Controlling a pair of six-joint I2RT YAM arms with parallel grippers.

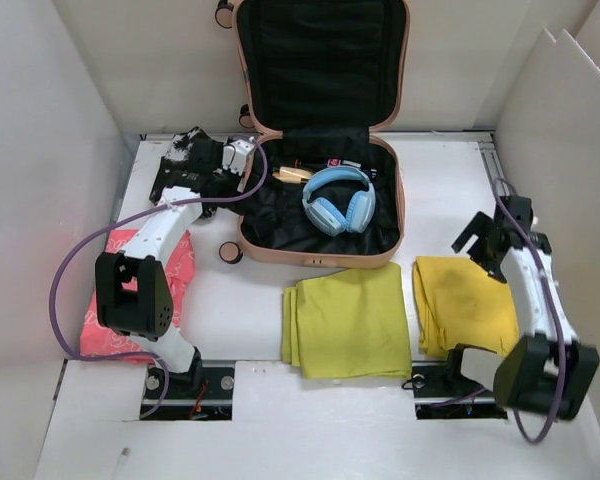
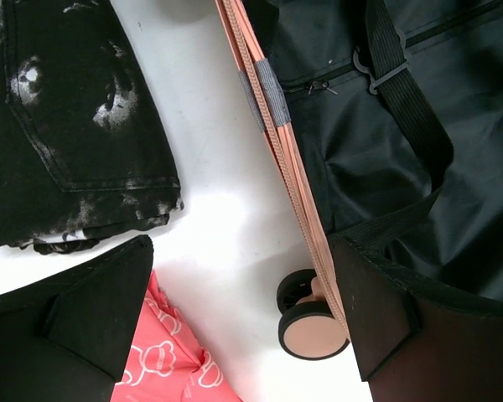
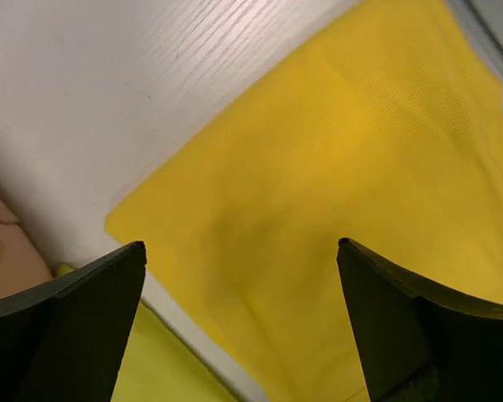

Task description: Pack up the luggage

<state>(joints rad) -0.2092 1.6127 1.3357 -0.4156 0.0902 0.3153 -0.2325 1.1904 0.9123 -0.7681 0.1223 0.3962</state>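
A small peach-pink hard-shell suitcase (image 1: 280, 256) with rounded corners lies open at the back of a white table (image 1: 250, 300). Its lid stands upright against the rear wall, and both halves are lined in black fabric. A pair of glossy light-blue over-ear headphones (image 1: 338, 200) rests in the base. The left claw (image 1: 238, 158) hovers just off the middle of the suitcase's left side, its two black fingers spread wide and holding nothing. Beneath it, the wrist view shows the suitcase's ribbed peach zip edge, a black webbing strap (image 2: 402, 100) across the lining, and a small black wheel with a peach hub (image 2: 310, 325). A folded black denim garment with bleached white blotches (image 2: 67, 109) lies left of the suitcase. Further forward on that side is a pink cloth printed with white shapes (image 1: 130, 285). The right claw (image 1: 483, 240) hangs to the right of the suitcase, apart from it, fingers spread wide and empty above a folded mustard-yellow cloth (image 3: 318, 167). A paler yellow-green folded cloth (image 1: 345, 320) lies just in front of the suitcase.
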